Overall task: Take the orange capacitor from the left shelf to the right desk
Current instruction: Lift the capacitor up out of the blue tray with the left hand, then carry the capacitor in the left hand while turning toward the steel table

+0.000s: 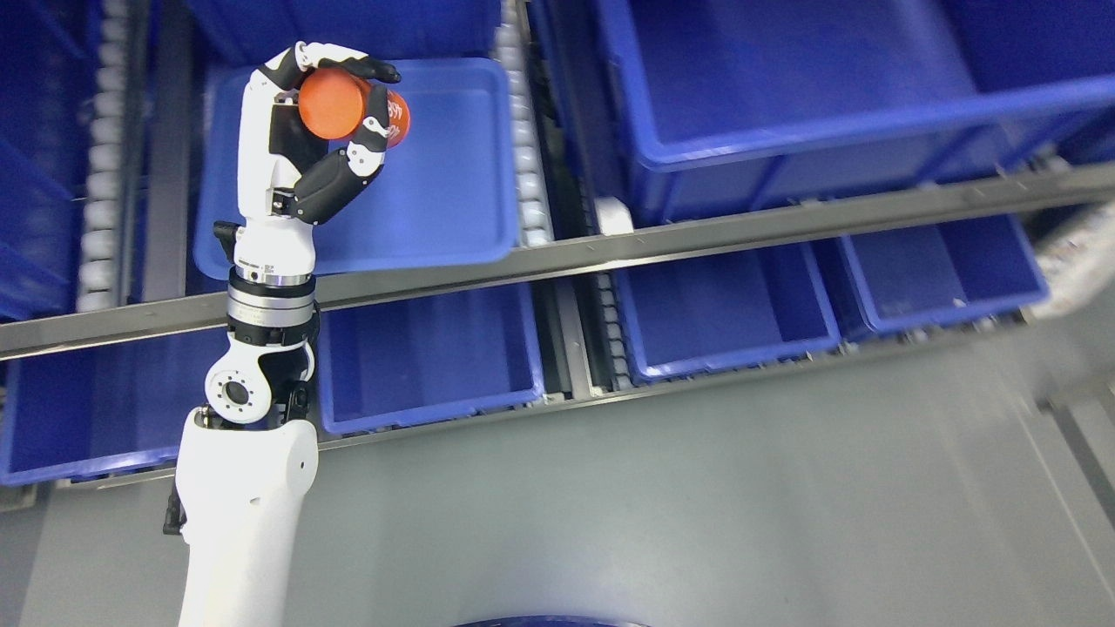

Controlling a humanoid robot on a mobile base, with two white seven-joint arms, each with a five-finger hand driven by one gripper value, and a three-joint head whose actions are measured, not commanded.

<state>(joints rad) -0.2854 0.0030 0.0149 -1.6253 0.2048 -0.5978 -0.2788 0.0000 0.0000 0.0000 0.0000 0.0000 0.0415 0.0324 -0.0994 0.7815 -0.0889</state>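
Observation:
My left hand (344,104) is raised in front of the left shelf, with its fingers and thumb curled around an orange capacitor (335,103), a cylinder with white print on its side. The hand holds it above a shallow blue tray (444,183) on the upper shelf level. The left arm comes up from the lower left. The right arm is out of view.
Blue bins fill the shelf: a large one (784,78) at the upper right, and lower ones (427,361), (723,309), (945,270). A grey metal rail (697,235) crosses the shelf front. Grey floor (697,505) lies below. A blurred whitish object (1076,261) shows at the right edge.

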